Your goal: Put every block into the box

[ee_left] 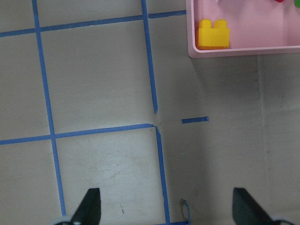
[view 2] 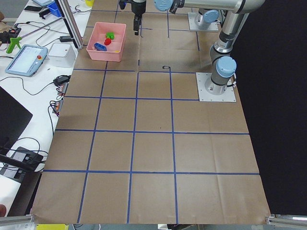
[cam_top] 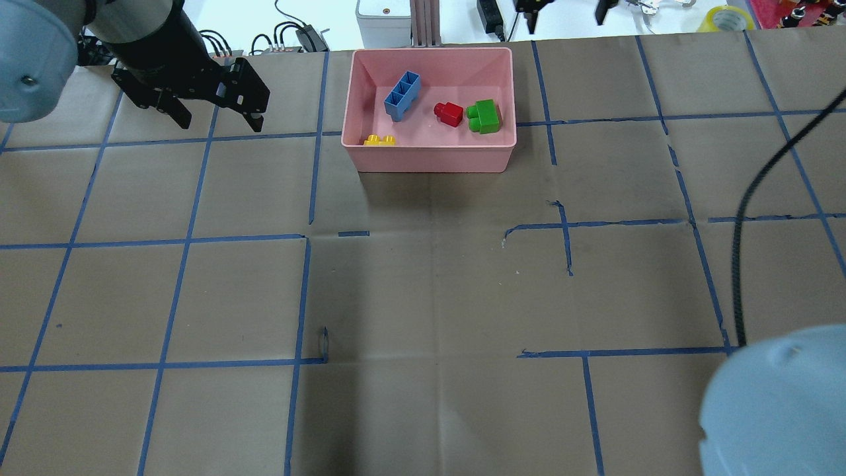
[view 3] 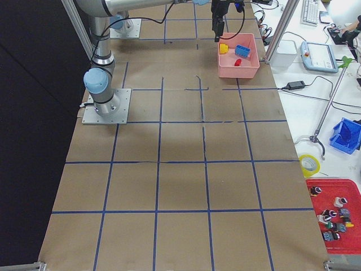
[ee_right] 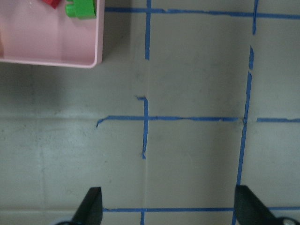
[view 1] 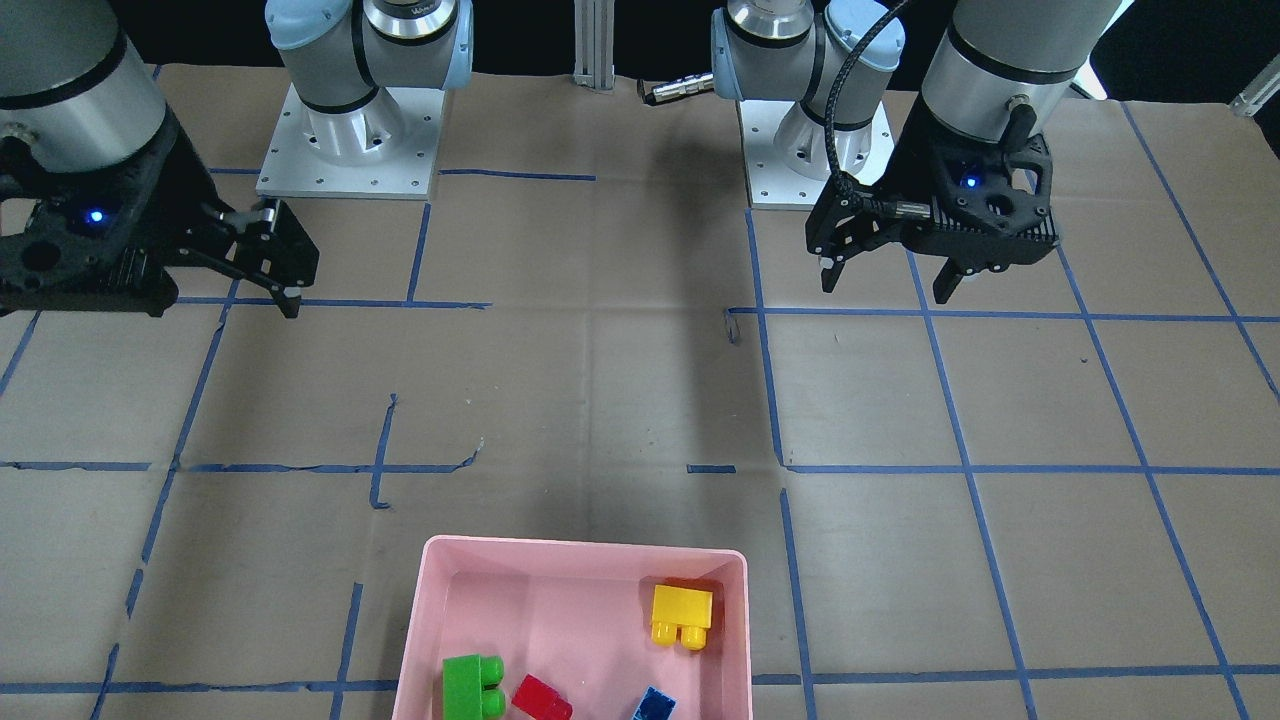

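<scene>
The pink box (cam_top: 436, 157) stands at the table's far edge, in the middle. All the blocks lie inside it: light blue (cam_top: 401, 96), red (cam_top: 449, 114), green (cam_top: 484, 117) and yellow (cam_top: 379, 139) against the near wall. My left gripper (view 1: 886, 290) is open and empty, held high over the table and apart from the box. Its wrist view shows the yellow block (ee_left: 213, 34) in the box's corner. My right gripper (view 1: 275, 290) is open and empty, also held high. Its wrist view shows the green block (ee_right: 82, 8) by the box's side wall.
The table is brown paper with a grid of blue tape lines. Both arm bases (view 1: 350, 150) (view 1: 815, 150) are bolted on the robot's side. An aluminium post (cam_top: 423, 20), a white device (cam_top: 380, 16) and cables stand just beyond the box.
</scene>
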You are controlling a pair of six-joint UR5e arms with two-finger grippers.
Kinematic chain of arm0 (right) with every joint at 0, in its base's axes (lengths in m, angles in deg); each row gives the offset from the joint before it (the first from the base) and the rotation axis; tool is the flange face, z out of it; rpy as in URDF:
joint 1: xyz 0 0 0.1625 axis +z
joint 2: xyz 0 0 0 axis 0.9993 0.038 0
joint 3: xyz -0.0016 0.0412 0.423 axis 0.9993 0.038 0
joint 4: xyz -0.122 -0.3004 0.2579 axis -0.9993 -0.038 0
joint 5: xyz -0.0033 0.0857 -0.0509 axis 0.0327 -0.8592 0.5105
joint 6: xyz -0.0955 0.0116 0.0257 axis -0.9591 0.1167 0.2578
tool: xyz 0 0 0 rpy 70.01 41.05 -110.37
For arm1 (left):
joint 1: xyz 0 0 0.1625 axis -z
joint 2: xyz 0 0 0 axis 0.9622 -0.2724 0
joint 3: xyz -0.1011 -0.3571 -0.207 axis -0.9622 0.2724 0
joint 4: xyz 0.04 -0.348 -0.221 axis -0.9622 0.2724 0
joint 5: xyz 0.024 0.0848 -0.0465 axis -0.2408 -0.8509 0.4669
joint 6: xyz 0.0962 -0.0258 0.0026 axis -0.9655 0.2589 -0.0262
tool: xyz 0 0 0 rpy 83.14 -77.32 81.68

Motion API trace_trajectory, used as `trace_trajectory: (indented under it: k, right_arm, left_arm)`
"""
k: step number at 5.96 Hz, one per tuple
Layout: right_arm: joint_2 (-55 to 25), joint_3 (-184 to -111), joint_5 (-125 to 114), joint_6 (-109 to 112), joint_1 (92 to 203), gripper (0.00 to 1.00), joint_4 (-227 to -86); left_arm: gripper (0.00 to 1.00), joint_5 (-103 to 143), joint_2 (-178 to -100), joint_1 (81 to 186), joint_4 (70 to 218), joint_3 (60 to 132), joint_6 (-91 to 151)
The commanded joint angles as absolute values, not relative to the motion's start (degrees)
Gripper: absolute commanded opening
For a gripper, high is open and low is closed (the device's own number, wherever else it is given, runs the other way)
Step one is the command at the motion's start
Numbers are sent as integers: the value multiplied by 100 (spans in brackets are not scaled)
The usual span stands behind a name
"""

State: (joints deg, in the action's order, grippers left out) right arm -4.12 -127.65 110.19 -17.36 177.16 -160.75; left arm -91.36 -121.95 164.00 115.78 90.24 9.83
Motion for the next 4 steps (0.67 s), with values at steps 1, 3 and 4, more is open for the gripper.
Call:
trace_trajectory:
  k: [1, 3, 4]
  right_arm:
    - [117, -13714, 11035, -1722, 17667, 100, -16238]
    - [100, -13725, 10947, -1668, 17746, 100, -16273]
    - [91, -13786, 10956, -1668, 17756, 100, -16813]
  left_arm:
    - [100, -9135, -12126, 16393, 11855, 9015, 1269]
    - [100, -9126, -12117, 16393, 11910, 9023, 1437]
    - [100, -9126, -12117, 16393, 11910, 9015, 1446]
